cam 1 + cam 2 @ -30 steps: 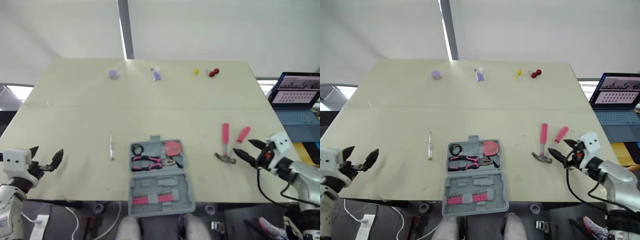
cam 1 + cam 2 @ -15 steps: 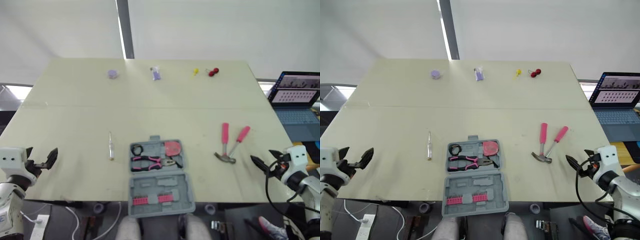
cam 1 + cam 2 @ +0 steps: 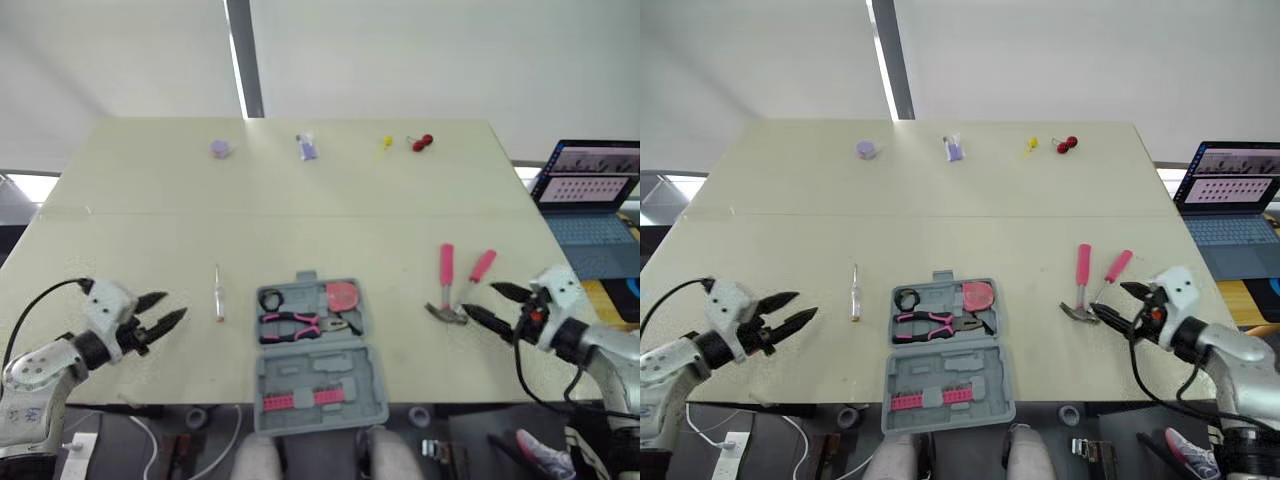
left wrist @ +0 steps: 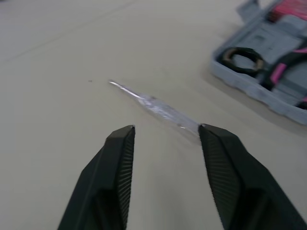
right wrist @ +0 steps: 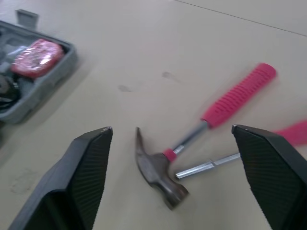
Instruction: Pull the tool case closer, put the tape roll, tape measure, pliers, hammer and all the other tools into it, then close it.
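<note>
1. Case [image 3: 300, 375] lies open at the near edge of your table [image 3: 300, 220], about midway along it. Its lid is folded toward you and its tray is on the far side.
2. In the tray you have the tape roll [image 3: 272, 299] at the left. The tape measure [image 3: 343, 296] is at the right, and the pliers [image 3: 300, 322] lie across the near part.
3. Your left gripper [image 3: 175, 305] is at the table's near left with its two fingers spread apart, gripping nothing.
4. It points at the clear screwdriver [image 3: 217, 292], which lies flat on the table just left of the case. In the left wrist view the screwdriver runs across just past the fingertips [image 4: 125, 132], apart from them.
5. Your right gripper [image 3: 482, 299] is at the near right with its fingers spread wide and nothing between the pads.
6. The hammer [image 3: 444, 290] lies flat on the table, well right of the case. Its pink handle points away from you, and its head is on the near side, just beside the right fingertips [image 5: 106, 130].
7. The pink screwdriver [image 3: 478, 270] lies just right of the hammer, angled so its shaft ends near the hammer's neck. You cannot tell whether the two touch.
8. Four small things sit in a row along the far edge. They are two purple [image 3: 221, 149] [image 3: 307, 148], one yellow [image 3: 385, 143] and one red [image 3: 422, 142], and they are too small to name.
9. A laptop [image 3: 590, 200] stands open past the table's right side.
</note>
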{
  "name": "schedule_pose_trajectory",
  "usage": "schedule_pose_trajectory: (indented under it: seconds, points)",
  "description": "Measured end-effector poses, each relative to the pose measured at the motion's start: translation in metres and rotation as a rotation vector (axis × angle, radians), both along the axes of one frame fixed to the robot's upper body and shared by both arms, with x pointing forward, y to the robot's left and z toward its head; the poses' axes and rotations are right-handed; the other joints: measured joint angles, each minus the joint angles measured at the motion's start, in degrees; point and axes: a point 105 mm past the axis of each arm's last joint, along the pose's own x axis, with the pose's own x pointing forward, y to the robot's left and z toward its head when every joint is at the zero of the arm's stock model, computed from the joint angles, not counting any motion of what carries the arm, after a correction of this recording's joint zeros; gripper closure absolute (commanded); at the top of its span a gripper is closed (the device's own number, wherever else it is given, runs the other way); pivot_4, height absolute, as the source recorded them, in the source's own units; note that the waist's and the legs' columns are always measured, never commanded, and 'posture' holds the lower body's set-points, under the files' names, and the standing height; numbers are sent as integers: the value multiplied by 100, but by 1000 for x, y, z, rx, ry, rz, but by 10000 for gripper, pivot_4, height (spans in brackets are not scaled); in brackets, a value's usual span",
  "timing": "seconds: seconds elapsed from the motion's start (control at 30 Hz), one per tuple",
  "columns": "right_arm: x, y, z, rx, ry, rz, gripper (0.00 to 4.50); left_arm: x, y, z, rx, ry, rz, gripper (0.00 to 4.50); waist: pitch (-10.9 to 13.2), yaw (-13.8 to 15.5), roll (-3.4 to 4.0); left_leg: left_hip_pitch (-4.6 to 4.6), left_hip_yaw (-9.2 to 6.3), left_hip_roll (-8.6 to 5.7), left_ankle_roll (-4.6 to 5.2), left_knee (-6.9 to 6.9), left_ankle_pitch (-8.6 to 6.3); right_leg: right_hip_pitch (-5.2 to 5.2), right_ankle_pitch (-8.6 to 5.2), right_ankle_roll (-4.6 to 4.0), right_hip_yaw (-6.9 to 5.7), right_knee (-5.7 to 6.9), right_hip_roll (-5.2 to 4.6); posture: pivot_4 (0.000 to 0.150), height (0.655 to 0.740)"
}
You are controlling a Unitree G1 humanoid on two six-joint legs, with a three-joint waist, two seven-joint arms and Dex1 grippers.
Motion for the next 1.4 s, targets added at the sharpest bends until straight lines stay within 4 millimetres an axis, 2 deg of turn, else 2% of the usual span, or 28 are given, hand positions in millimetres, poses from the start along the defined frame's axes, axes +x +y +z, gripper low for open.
schedule_pose_trajectory:
  seconds: [0.07,0.2,0.23,0.33,0.43,0.53,0.7,0.8,1.2,1.4]
  points:
    - [-1,18,0,-12,29,75,23607,-6,-12,-11,3,65,-69,44620,0,31,-1,-2,-1,-1,0,1,0,-29,0,0,-1,-3,0,1500,7400]
    - [-6,52,-11,-91,112,252,43075,-17,-36,-26,6,184,-178,45000,1,63,-1,-5,-3,-5,1,3,0,-34,0,0,4,-2,-4,1500,7400]
    - [-8,63,-16,-122,133,309,44670,-18,-43,-31,7,210,-203,45000,1,63,-1,-6,-3,-6,0,3,0,-35,0,0,4,-2,-4,1500,7400]
    - [-12,77,-30,-191,175,392,44670,-20,-52,-38,20,250,-242,45000,1,66,-1,-13,-1,-8,0,4,0,-41,0,1,4,-2,-3,1500,7400]
    - [-9,83,-43,-256,209,425,44670,-17,-62,-41,34,256,-272,45000,1,64,-1,-15,12,-8,1,10,0,-41,0,1,3,2,-2,1500,7400]
    - [-7,97,-47,-266,210,464,44670,-16,-71,-45,39,272,-300,45000,0,54,-2,-14,16,-6,1,11,1,-41,0,1,4,8,3,1500,7400]
    - [-8,109,-53,-295,221,509,44670,-19,-80,-54,46,304,-325,45000,0,60,-3,-15,16,-7,2,23,1,-41,1,2,3,13,2,1500,7400]
    - [-13,116,-58,-299,244,536,44670,-18,-80,-57,51,309,-325,45000,0,62,-4,-14,15,-6,2,25,1,-40,1,2,3,15,1,1500,7400]
    - [-16,138,-61,-287,243,584,44670,-6,-97,-58,44,256,-347,45000,-1,73,-4,-13,12,-8,3,46,2,-34,1,3,2,34,0,1500,7400]
    - [-11,136,-60,-309,233,565,44670,2,-101,-57,57,249,-354,45000,0,81,-3,-15,5,-6,6,75,-1,-28,4,7,-1,41,-2,1500,7400]
